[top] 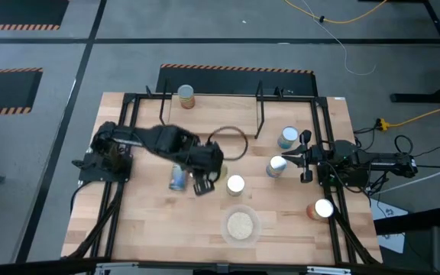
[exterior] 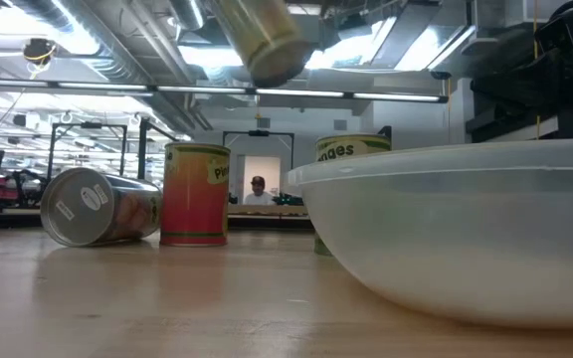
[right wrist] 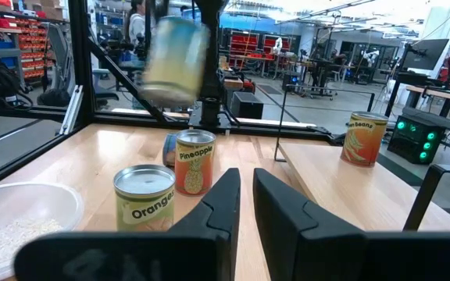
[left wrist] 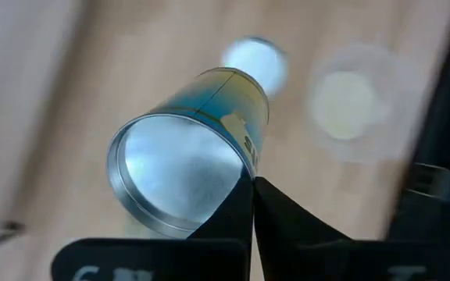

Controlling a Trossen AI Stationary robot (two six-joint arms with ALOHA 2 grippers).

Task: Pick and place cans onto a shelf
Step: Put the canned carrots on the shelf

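A can (left wrist: 209, 125) with a blue and yellow label hangs in the air over the middle of the table. It also shows high up in the low view, the can (exterior: 263, 40). My left gripper (left wrist: 252, 187) is shut on it. Another can (top: 178, 177) lies on its side next to it on the table. A can (top: 186, 95) stands at the far left of the shelf (right wrist: 342, 183). My right gripper (right wrist: 245, 195) waits at the table's right edge, its fingers nearly together with nothing between them. My left gripper pinches the can at the rim of its silver end (left wrist: 243, 165), only at the fingertips. The fingers slant down from above. The can is lifted clear of the table and hangs tilted, its other end lower and away from the fingers.
Upright cans stand at mid table (top: 235, 185), right of middle (top: 276, 166), farther back (top: 287, 137) and at the near right (top: 321, 208). A clear bowl of pale grains (top: 240, 224) sits near the front edge. A black cable loop on my left arm hangs by the shelf.
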